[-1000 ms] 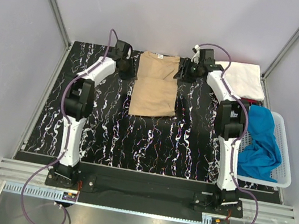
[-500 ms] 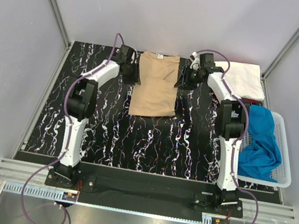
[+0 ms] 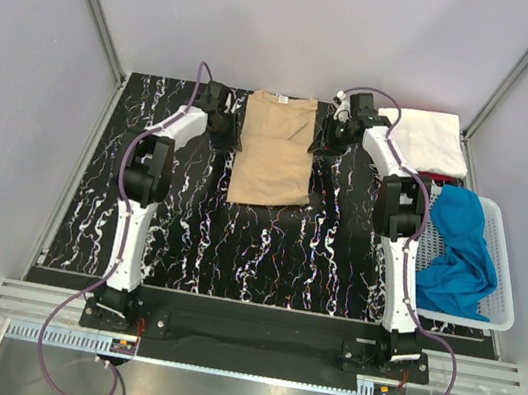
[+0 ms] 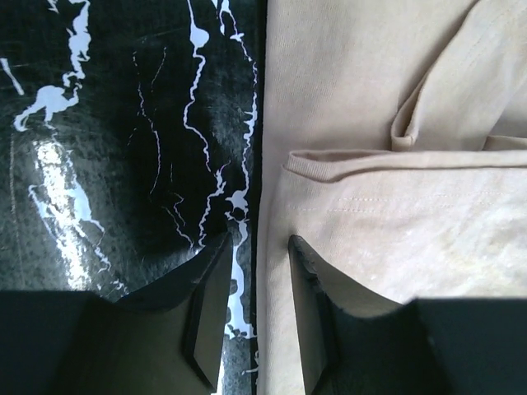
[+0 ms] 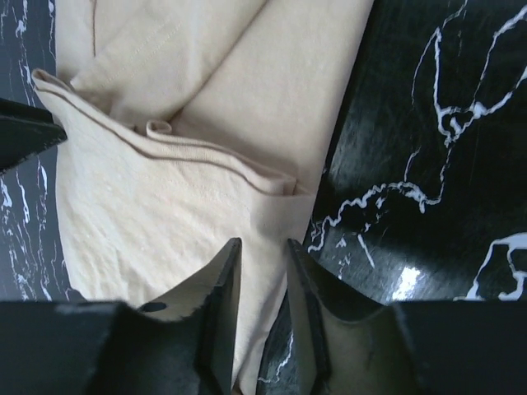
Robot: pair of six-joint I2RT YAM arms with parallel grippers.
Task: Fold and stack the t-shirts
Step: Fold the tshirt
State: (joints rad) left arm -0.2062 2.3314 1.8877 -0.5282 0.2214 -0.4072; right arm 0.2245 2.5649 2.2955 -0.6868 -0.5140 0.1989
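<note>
Black, white-veined bench (image 3: 264,258) inside a grey-walled enclosure with metal corner posts. Nearest, at right edge: white mesh basket (image 3: 499,298) holding a crumpled blue t-shirt (image 3: 462,256). Past mid-bench, centred: tan t-shirt (image 3: 273,154), folded to a narrow strip, sleeves folded over, long axis running near to far, collar pointing at the back wall, hem folded up across the shirt's middle. Flanking its far half: left claw (image 3: 233,139) and right claw (image 3: 318,144), each slightly spread, low over the bench, straddling a side edge of the tan cloth, no pinch visible. Far right: sliver of red t-shirt (image 3: 447,178) at the basket's far end, then folded white t-shirt (image 3: 426,138) in the corner.
</note>
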